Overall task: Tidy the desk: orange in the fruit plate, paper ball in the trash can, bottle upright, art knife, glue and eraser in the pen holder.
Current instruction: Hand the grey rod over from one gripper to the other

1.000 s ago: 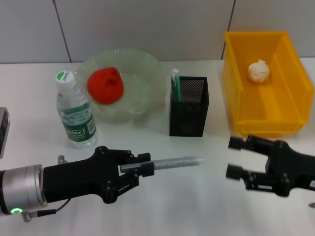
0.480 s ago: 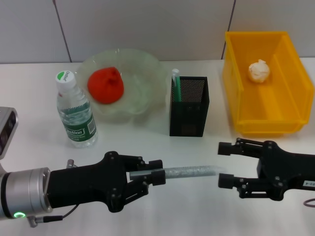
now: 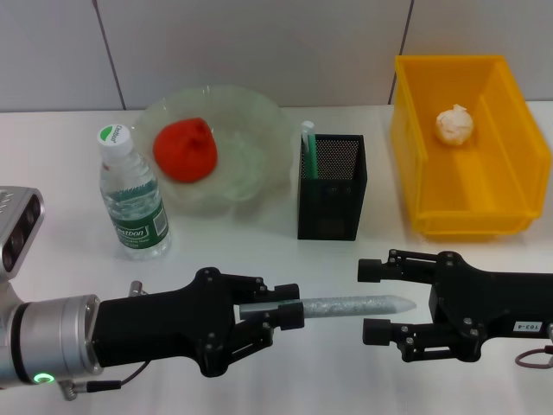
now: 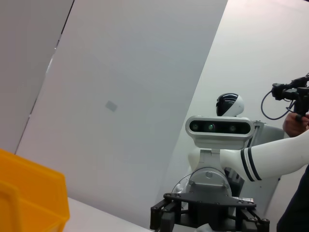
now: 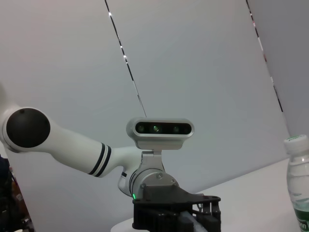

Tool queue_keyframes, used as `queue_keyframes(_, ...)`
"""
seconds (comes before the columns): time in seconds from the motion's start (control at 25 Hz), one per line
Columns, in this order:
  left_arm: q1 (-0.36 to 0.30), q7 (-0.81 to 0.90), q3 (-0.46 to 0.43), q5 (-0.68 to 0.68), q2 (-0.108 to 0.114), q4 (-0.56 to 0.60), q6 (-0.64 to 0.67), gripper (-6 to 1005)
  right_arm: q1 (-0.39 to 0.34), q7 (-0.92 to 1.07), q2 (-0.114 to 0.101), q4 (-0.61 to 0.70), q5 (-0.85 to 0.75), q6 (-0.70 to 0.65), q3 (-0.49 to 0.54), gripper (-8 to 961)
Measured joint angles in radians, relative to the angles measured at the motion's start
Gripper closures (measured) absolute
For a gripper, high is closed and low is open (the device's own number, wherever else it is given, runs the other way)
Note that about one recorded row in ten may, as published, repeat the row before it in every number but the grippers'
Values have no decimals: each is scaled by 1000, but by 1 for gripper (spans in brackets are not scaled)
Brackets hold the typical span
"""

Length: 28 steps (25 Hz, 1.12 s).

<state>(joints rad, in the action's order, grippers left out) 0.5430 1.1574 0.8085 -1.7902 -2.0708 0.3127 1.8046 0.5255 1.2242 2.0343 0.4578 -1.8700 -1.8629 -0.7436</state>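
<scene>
My left gripper (image 3: pixel 290 305) is shut on the art knife (image 3: pixel 354 304), a grey rod held level above the front of the desk. Its clear tip reaches in between the spread fingers of my open right gripper (image 3: pixel 370 301), with no visible contact. The orange (image 3: pixel 186 149) lies in the fruit plate (image 3: pixel 259 112). The paper ball (image 3: pixel 455 125) sits in the trash can (image 3: pixel 415 173). The bottle (image 3: pixel 130 194) stands upright left of the plate. The green glue (image 3: pixel 308 147) stands in the pen holder (image 3: pixel 333 203). The eraser is out of view.
The trash can's corner (image 4: pixel 29 198) and my right gripper (image 4: pixel 207 215) appear in the left wrist view. In the right wrist view the left gripper (image 5: pixel 176 212) faces the camera, with the bottle (image 5: pixel 299 183) at the edge. A wall runs behind the desk.
My left gripper has carried the art knife rightward and nearer the front. The right gripper has moved left, so the knife's tip now lies between its open fingers.
</scene>
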Motion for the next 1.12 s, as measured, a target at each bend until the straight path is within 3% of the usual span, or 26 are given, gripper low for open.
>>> queue_keyframes(0.44,14,-2,0,4,-2,-15,0,817,8,2,1,-3,-20,-4,-1,164)
queue_keyframes(0.76,17,-2,0,0,-1,-27,0,817,9,14,1,-4,-32,2,6,220)
queue_keyframes(0.96,16,-2,0,0,-2,-27,-2,817,10,15,1,-4,-32,3,7,455)
queue_keyframes(1.12,17,-2,0,0,-1,-27,-2,816,11,15,1,-2,-33,0,4,498)
